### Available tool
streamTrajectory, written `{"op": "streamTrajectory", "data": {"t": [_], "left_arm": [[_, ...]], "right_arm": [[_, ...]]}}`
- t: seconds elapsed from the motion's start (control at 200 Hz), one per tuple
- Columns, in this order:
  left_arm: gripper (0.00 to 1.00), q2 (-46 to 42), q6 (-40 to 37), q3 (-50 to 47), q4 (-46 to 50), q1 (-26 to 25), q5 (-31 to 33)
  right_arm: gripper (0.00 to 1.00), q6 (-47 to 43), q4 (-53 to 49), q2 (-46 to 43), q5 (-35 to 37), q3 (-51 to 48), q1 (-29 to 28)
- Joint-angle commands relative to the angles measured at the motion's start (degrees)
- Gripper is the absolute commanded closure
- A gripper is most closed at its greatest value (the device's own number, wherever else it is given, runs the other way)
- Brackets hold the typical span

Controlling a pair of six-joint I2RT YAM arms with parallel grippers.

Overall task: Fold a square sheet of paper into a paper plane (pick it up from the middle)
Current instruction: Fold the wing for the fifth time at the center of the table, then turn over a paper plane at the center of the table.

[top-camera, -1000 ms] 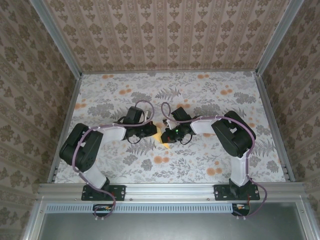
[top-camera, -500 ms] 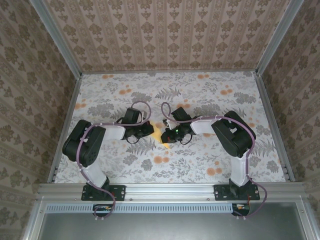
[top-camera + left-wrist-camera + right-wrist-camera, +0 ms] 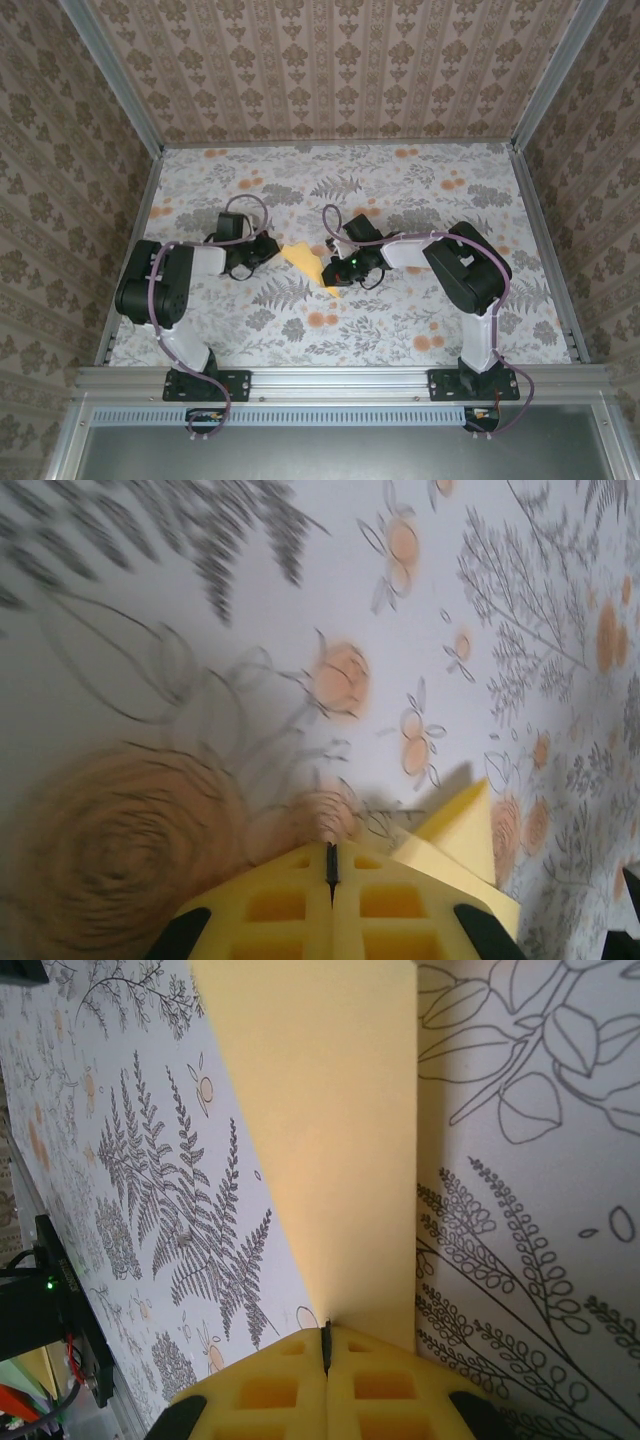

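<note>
The square sheet of paper (image 3: 303, 260) lies on the floral table as a creased, plain yellow, pointed shape, between the two arms. My right gripper (image 3: 330, 271) is shut, its yellow fingertips down on the paper's near end. In the right wrist view the paper (image 3: 320, 1110) stretches away from the shut gripper (image 3: 326, 1325); whether any paper is pinched between the jaws I cannot tell. My left gripper (image 3: 266, 250) is shut and stands just left of the paper, apart from it. In the left wrist view the gripper (image 3: 331, 848) holds nothing, and a paper corner (image 3: 462, 825) sticks up to its right.
The grey floral cloth (image 3: 400, 200) covers the whole table. Patterned walls stand at the back and on both sides, and aluminium posts (image 3: 533, 210) edge the table. A metal rail (image 3: 340, 380) with both arm bases runs along the near edge.
My left arm has drawn back to the left, off the paper, and more of the yellow sheet now shows. The right arm has stayed in place.
</note>
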State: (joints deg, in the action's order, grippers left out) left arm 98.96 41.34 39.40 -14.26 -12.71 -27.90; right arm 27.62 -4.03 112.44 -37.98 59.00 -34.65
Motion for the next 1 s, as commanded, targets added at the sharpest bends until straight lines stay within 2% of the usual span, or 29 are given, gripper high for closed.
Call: {"op": "streamTrajectory", "data": {"t": [0.0,0.17,0.3,0.415,0.575,0.675,0.775,0.805,0.91,0.995], "left_arm": [[0.98,2.1,-2.7,-0.7,3.8,3.7,6.8],[0.97,-2.1,-2.8,0.5,6.6,3.5,5.6],[0.90,-7.5,-2.4,0.5,11.4,1.6,7.5],[0.78,-12.6,-2.1,0.7,17.4,-1.5,11.8],[0.56,-17.3,-1.4,3.6,27.8,-6.6,18.5],[0.44,-18.2,0.1,5.8,32.6,-10.0,21.1],[0.29,-18.2,2.4,7.7,36.3,-13.1,24.0],[0.25,-18.0,3.3,8.4,37.2,-15.6,24.8],[0.14,-16.4,7.3,10.9,39.9,-20.3,27.8],[0.09,-14.1,9.8,13.6,40.6,-23.8,28.9]], "right_arm": [[0.98,0.9,-11.7,2.9,6.0,-4.1,-0.2],[0.95,2.8,-9.2,0.0,4.0,-2.6,-0.3],[0.86,5.1,-6.8,-4.9,3.3,-0.3,-0.4],[0.69,5.6,-6.6,-9.9,5.9,1.0,-0.3],[0.50,5.1,-7.4,-17.2,14.4,-0.6,0.9],[0.42,4.4,-9.0,-20.5,18.8,-2.0,3.6],[0.35,3.2,-9.2,-22.5,19.3,-3.5,7.2],[0.33,2.8,-8.9,-23.0,19.6,-4.1,8.0],[0.25,1.6,-8.6,-24.3,21.4,-5.5,9.9],[0.20,1.5,-8.1,-24.5,22.5,-6.2,10.6]]}}
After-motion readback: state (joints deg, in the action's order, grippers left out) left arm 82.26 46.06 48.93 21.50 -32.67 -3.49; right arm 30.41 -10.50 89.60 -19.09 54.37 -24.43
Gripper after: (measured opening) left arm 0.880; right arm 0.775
